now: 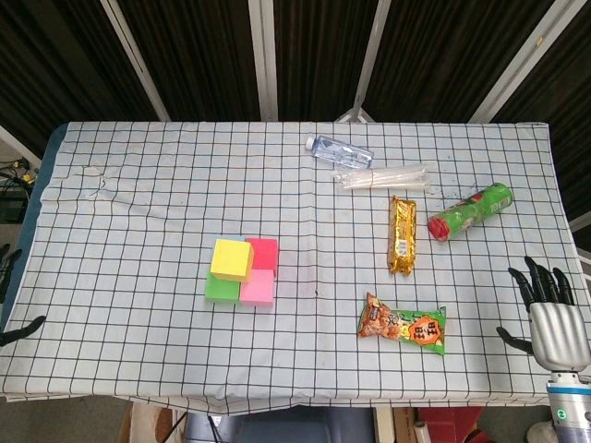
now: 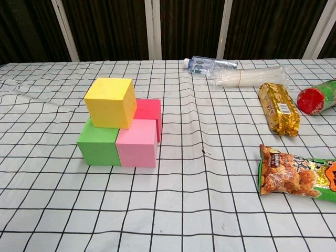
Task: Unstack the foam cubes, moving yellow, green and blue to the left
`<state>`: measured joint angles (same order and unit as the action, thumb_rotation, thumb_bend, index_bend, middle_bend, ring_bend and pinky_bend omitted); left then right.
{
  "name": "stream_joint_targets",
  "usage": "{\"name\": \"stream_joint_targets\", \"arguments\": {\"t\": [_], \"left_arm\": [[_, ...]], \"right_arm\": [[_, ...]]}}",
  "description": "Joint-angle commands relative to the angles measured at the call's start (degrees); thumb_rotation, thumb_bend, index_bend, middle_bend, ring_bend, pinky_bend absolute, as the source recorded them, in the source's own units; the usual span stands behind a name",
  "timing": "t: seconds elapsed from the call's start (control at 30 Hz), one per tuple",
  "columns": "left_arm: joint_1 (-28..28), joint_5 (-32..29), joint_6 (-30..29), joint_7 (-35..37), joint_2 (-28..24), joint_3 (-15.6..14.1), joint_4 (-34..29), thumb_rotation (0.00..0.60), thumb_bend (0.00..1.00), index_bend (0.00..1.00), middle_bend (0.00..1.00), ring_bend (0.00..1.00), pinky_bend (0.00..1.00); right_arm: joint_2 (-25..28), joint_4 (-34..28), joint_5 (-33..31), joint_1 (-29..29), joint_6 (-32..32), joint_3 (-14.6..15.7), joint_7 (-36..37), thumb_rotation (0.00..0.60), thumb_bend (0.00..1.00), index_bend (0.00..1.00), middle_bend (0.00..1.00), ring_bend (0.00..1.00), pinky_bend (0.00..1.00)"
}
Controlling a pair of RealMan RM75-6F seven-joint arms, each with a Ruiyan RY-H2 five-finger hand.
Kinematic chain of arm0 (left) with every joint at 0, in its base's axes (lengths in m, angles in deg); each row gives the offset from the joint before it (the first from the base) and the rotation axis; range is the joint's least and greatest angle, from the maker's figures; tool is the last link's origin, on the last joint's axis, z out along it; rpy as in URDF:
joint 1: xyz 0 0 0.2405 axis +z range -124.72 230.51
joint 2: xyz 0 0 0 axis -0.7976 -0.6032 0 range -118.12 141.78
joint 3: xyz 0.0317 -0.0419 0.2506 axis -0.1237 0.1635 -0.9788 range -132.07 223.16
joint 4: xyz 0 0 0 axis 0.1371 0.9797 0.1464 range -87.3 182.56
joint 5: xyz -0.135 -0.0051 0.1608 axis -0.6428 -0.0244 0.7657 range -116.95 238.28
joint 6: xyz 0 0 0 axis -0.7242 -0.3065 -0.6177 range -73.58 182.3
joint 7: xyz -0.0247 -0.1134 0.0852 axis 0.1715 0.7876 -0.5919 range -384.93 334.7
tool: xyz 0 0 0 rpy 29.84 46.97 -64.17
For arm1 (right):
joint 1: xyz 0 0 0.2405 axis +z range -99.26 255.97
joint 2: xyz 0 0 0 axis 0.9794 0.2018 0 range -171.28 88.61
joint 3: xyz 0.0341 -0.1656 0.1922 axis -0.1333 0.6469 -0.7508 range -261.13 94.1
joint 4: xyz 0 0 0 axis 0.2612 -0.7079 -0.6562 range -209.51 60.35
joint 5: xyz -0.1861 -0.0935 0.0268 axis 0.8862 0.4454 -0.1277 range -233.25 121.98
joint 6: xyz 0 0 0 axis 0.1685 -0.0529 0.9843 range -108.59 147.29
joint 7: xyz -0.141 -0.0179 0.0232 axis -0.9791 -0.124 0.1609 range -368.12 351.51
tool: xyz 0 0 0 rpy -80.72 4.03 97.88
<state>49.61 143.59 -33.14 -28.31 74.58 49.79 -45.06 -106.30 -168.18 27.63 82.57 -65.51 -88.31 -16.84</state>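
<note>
The foam cubes stand left of the table's centre. A yellow cube (image 1: pixel 231 258) (image 2: pixel 110 102) sits on top, over a green cube (image 1: pixel 220 289) (image 2: pixel 98 144) at the front left. A pink cube (image 1: pixel 259 289) (image 2: pixel 137 144) touches the green one's right side, and a red cube (image 1: pixel 263 251) (image 2: pixel 149 110) stands behind the pink. Only a sliver of a blue cube shows behind the yellow; the rest is hidden. My right hand (image 1: pixel 552 318) hovers at the table's front right edge, fingers spread and holding nothing. Only dark fingertips of my left hand (image 1: pixel 7 268) show at the far left edge, spread apart.
On the right half lie a water bottle (image 1: pixel 339 149) (image 2: pixel 212 64), a clear bag of straws (image 1: pixel 383 176) (image 2: pixel 249 77), a gold packet (image 1: pixel 402 235) (image 2: pixel 280 107), a green can with a red lid (image 1: pixel 471 210) (image 2: pixel 317 97) and an orange snack bag (image 1: pixel 403 324) (image 2: pixel 296 176). Checked cloth (image 1: pixel 129 212) stretches left of the cubes.
</note>
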Motion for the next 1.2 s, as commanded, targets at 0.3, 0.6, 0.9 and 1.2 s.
{"name": "stream_joint_targets", "arguments": {"t": [0.3, 0.6, 0.9, 1.2], "left_arm": [[-0.21, 0.59, 0.29, -0.99, 0.28, -0.38, -0.52, 0.600, 0.02, 0.00, 0.00, 0.00, 0.00], [-0.64, -0.14, 1.49, -1.26, 0.30, -0.35, -0.42, 0.600, 0.02, 0.00, 0.00, 0.00, 0.00], [-0.94, -2.99, 2.79, -0.39, -0.08, 0.67, -0.11, 0.600, 0.02, 0.00, 0.00, 0.00, 0.00], [-5.87, -8.00, 13.77, 2.67, -4.83, 2.43, -2.35, 0.600, 0.02, 0.00, 0.00, 0.00, 0.00]], "right_arm": [[0.38, -0.39, 0.40, -0.19, -0.16, 0.29, 0.17, 0.600, 0.06, 0.17, 0.02, 0.07, 0.00], [0.77, -0.94, 0.32, -0.31, 0.08, 0.55, -0.04, 0.600, 0.06, 0.17, 0.02, 0.07, 0.00], [0.87, -0.80, -0.14, -0.35, 0.20, 0.38, 0.36, 0.600, 0.06, 0.17, 0.02, 0.07, 0.00], [0.52, -1.01, -0.24, -0.13, 0.77, 0.57, -0.42, 0.600, 0.06, 0.17, 0.02, 0.07, 0.00]]}}
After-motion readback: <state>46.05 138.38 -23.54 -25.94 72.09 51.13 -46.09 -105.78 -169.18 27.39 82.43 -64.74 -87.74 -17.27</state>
